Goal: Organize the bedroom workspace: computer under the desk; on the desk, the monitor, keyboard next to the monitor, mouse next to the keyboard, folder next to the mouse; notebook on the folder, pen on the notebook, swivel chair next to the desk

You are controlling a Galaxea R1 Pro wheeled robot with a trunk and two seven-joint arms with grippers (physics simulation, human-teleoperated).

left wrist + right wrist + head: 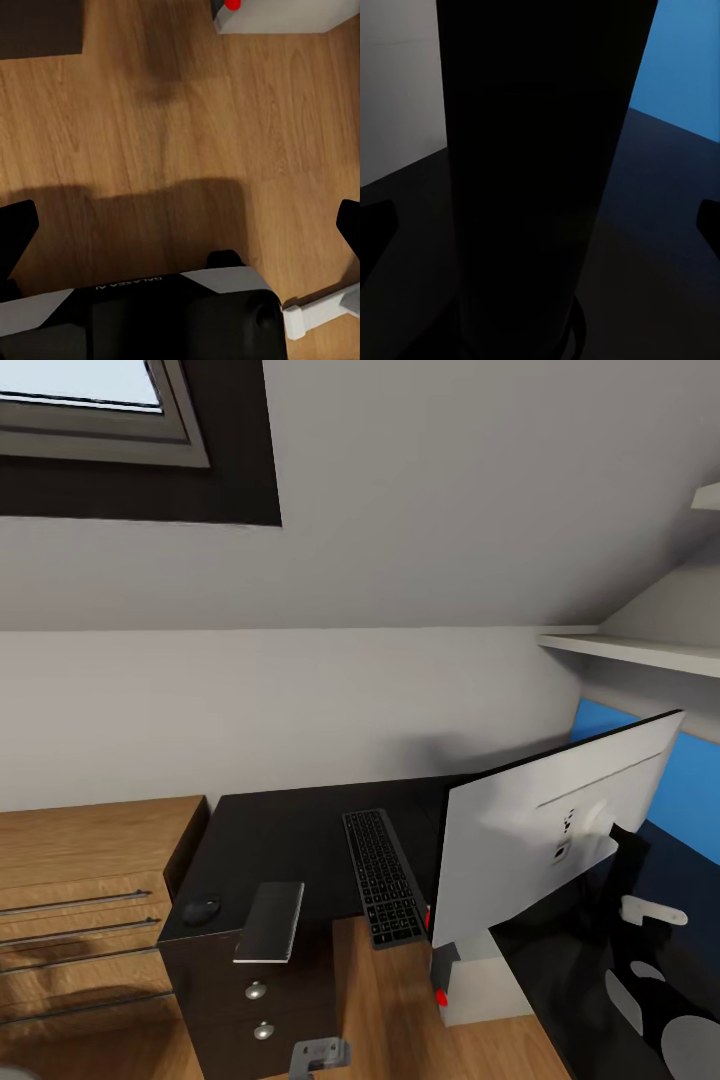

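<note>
The monitor stands on the black desk, tilted, with its white back toward me. Left of it lie the keyboard, the notebook and the mouse, the last two above the drawer unit. The grey computer sits on the floor below the monitor, and its corner with the red dot shows in the left wrist view. My right gripper is open, with the monitor's dark stand close between its fingers. My left gripper hangs open over the wood floor.
A light-wood chest of drawers stands left of the desk. A blue wall panel and a white shelf are behind the monitor. A white piece of my right arm reaches over the desk's right wing. My own base fills the floor below the left gripper.
</note>
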